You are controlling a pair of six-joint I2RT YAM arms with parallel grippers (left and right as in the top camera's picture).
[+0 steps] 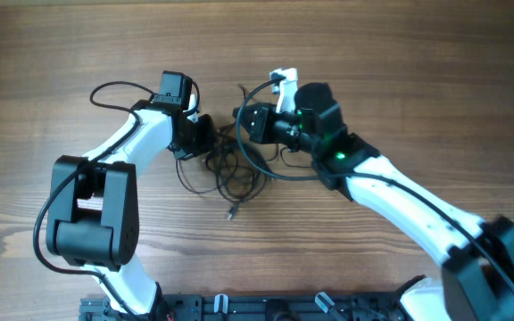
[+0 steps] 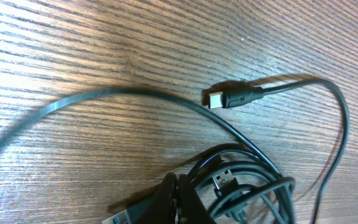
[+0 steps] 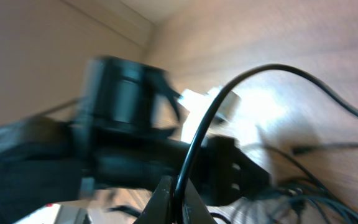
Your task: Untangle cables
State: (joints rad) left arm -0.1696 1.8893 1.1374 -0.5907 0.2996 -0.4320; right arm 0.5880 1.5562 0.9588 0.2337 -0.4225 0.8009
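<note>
Left claw: fingertips together, clamped on strands of thin black rubbery cables. Tangle sits just ahead of it on brown wood-grain table. Black plug with whitish tip lies loose beyond tangle. Right claw: pinched shut on one strand arcing upward. Judgement: cords light, limp, snag-prone. Grip near plug, pull gently.

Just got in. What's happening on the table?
Both arms are over a tangle of black cables on the table. The left gripper pinches the bundle's edge. The right gripper holds one cable that loops upward. A silver-tipped plug lies loose nearby. The knot is not yet undone.
</note>
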